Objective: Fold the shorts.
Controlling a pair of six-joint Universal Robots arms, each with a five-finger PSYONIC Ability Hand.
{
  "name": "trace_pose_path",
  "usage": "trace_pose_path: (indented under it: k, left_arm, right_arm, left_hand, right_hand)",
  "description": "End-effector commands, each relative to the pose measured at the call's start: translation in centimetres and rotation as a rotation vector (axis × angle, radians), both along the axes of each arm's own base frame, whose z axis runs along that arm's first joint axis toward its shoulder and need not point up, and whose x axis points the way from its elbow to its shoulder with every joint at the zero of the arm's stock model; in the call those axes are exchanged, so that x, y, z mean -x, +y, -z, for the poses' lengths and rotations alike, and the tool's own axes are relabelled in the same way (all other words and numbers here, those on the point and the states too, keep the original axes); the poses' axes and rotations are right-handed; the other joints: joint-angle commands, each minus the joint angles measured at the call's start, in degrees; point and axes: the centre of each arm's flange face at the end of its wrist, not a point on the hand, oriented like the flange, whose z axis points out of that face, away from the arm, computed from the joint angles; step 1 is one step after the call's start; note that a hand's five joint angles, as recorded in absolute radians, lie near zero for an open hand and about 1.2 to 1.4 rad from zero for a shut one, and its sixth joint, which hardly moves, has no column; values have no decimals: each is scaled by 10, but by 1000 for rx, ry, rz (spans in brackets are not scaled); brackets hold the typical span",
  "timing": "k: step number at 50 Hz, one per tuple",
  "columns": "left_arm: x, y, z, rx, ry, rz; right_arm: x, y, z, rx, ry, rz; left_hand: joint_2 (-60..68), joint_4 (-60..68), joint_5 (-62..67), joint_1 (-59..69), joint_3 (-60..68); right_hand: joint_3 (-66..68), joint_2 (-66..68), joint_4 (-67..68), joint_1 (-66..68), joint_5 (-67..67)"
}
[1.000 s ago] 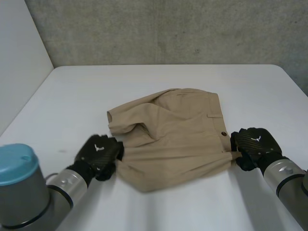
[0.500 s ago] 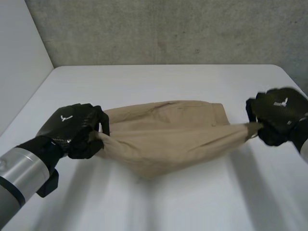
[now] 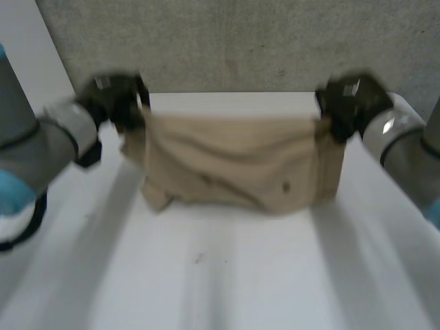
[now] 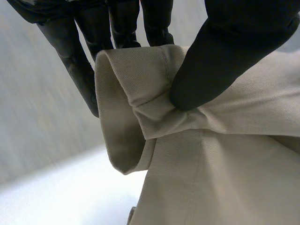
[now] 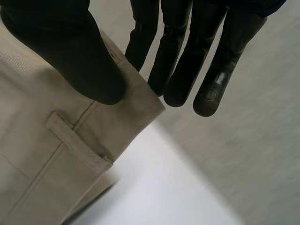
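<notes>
Left to right: my left robot hand [image 3: 115, 102], at 9 o'clock, pinches a leg hem of the shorts [image 3: 234, 165] between thumb and fingers. My right robot hand [image 3: 349, 104], at 3 o'clock, pinches the waistband corner likewise. The shorts hang stretched between them over the far half of the desk [image 3: 220, 275], long axis running 9 to 3 o'clock, waistband toward 3. I judge the fold not yet begun: cloth lifted and swung out to spread it flat, laying down and creasing not yet done.

Left hand [image 3: 113, 97], right hand [image 3: 350, 103] raised, pinching
</notes>
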Motion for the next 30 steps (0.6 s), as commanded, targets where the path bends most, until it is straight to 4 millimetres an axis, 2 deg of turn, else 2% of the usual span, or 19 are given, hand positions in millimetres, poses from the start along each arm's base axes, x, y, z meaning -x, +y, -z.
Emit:
trace_pose_path:
  k: [1,3,5,6,8,10,12,13,14,15,16,17,18,19,20,23,27,30]
  left_arm:
    - [0,-11,-105,351,213,-58]
    - [-5,-3,-129,437,297,-63]
    - [-6,6,-138,467,335,-52]
    - [-7,10,-138,470,344,-47]
    - [-9,16,-125,438,335,-42]
    - [-10,19,-110,397,322,-42]
    - [-12,26,-86,334,293,-45]
    - [-13,28,-77,310,283,-49]
    - [-13,29,-66,283,272,-50]
    - [-14,33,-44,227,249,-54]
    - [-15,34,-32,199,238,-55]
    - [-15,35,-21,173,226,-57]
    - [-16,39,1,122,205,-60]
    - [-17,41,12,96,195,-59]
    - [-17,49,77,-55,128,-46]
    - [-16,57,115,-165,75,-19]
    - [-15,67,134,-229,27,13]
    - [-15,74,138,-246,-8,29]
  right_arm:
    - [5,-5,-123,508,-344,60]
    - [8,2,-143,596,-393,63]
    - [9,9,-150,640,-411,53]
    - [9,10,-149,632,-405,53]
    - [9,9,-140,592,-386,54]
    - [8,9,-119,504,-342,44]
    - [6,10,-100,428,-305,30]
    - [4,12,-78,348,-267,9]
    - [4,13,-67,307,-247,3]
    - [5,13,-56,267,-229,2]
    - [5,14,-46,230,-213,0]
    - [6,16,-24,153,-182,-3]
    - [7,18,-13,113,-169,-2]
    - [7,19,-2,78,-155,0]
    - [11,31,51,-94,-84,4]
    - [15,43,78,-184,-48,3]
    - [18,58,102,-270,-22,-23]
    - [19,66,113,-314,-14,-46]
  left_hand:
    - [120,113,134,176,122]
    - [120,113,134,176,122]
    - [120,113,134,176,122]
    - [120,113,134,176,122]
    - [120,113,134,176,122]
    - [120,113,134,176,122]
    - [120,113,134,176,122]
    - [120,113,134,176,122]
    - [120,113,134,176,122]
    - [120,113,134,176,122]
    - [120,113,134,176,122]
    - [120,113,134,176,122]
    - [120,113,134,176,122]
    - [120,113,134,176,122]
    - [120,113,134,176,122]
    - [120,113,134,176,122]
    - [120,113,134,176,122]
    - [100,93,114,156,102]
  right_hand:
    - [119,127,116,280,134]
    - [119,127,116,280,134]
    - [119,127,116,280,134]
    - [119,127,116,280,134]
    - [119,127,116,280,134]
    - [119,127,116,280,134]
    - [119,127,116,280,134]
    - [119,127,116,280,134]
    - [119,127,116,280,134]
    - [119,127,116,280,134]
    - [119,127,116,280,134]
    - [119,127,116,280,134]
    - [119,127,116,280,134]
    - [119,127,116,280,134]
    - [119,127,116,280,134]
    - [119,127,116,280,134]
    - [119,127,116,280,134]
    - [119,127,116,280,134]
